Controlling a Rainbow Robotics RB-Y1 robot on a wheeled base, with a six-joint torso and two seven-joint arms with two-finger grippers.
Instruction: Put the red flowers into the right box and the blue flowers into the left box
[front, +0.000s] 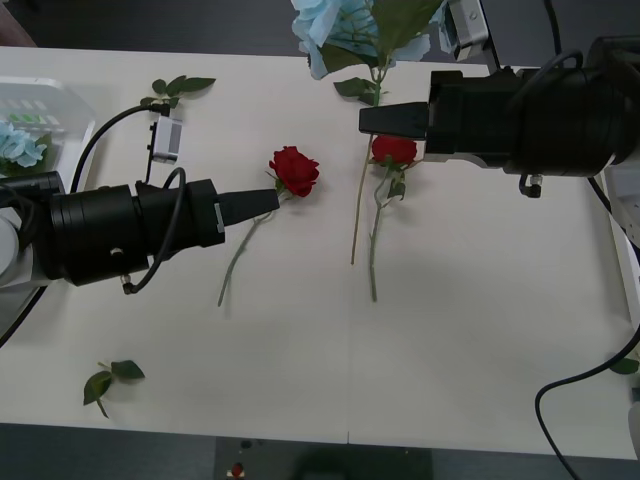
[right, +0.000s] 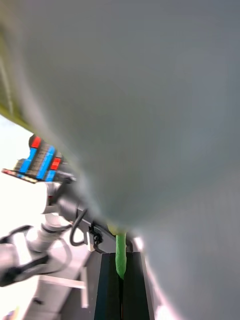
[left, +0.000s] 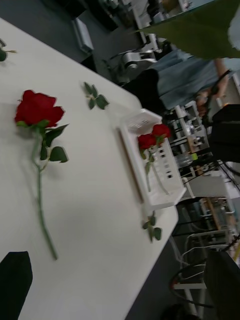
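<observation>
My right gripper is shut on the thin green stem of a blue flower. The flower is held above the table, its bloom at the far edge and its stem hanging down. A red flower lies on the table under that gripper. Another red flower lies just beyond my open left gripper, apart from it. The left box at the far left holds a blue flower. The right box holds two red flowers. One red flower lies ahead of the left fingers.
Green leaf sprigs lie at the far left and the near left; another lies by the right box. A small grey device with a black cable is mounted on my left arm. A person stands in the room beyond the table.
</observation>
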